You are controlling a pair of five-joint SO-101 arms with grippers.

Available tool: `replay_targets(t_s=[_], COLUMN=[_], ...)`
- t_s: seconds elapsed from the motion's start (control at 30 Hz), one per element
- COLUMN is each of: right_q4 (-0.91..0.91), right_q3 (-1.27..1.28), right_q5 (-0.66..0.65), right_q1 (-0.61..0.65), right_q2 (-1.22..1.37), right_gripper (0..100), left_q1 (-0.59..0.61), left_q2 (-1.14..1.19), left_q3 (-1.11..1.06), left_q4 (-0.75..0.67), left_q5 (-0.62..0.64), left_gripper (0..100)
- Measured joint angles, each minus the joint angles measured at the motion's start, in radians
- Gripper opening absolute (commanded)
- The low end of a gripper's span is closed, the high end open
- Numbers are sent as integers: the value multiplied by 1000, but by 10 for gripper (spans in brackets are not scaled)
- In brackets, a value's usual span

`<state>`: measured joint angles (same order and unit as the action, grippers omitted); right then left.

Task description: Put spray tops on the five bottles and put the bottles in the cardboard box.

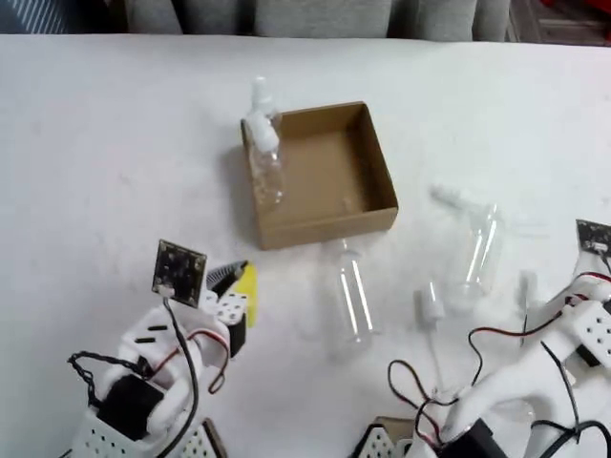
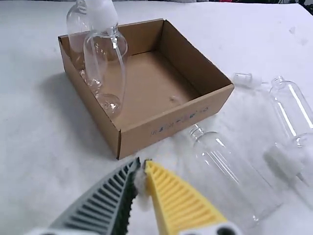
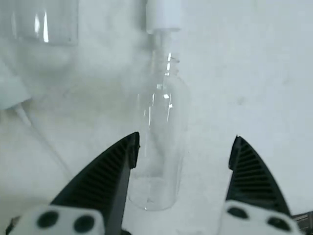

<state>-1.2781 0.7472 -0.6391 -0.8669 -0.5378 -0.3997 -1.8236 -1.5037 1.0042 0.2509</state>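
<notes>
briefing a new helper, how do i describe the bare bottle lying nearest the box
Find the box near the middle of the high view. Just below its lower wall, a clear bottle lies flat, neck pointing at the box. Unlike the capped bottles leaning inside, it has no spray top.

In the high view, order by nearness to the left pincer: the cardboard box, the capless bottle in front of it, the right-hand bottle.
1. cardboard box, just beyond the left pincer.
2. capless bottle, in front of the box.
3. right-hand bottle, far right.
</notes>
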Motion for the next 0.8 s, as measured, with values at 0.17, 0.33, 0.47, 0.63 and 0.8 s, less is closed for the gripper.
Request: replay_targets(t_s=[0.17, 0.33, 0.47, 0.63, 0.8], right_q4=[78, 138, 183, 241, 264], right_q3=[32, 64, 64, 64, 64], right_q5=[121, 135, 138, 138, 138], right_q1=[44, 92, 89, 92, 87], right_q2=[12, 43, 109, 213, 272], right_gripper=[243, 243, 243, 243, 244], left_q1=[0, 0, 0, 0, 0], left_q2=[0, 0, 0, 0, 0], left_q3=[0, 0, -15, -63, -66], left_q4=[0, 0, 0, -2, -14], left_q5=[0, -2, -2, -49, -63], left_gripper=[21, 21, 21, 21, 21])
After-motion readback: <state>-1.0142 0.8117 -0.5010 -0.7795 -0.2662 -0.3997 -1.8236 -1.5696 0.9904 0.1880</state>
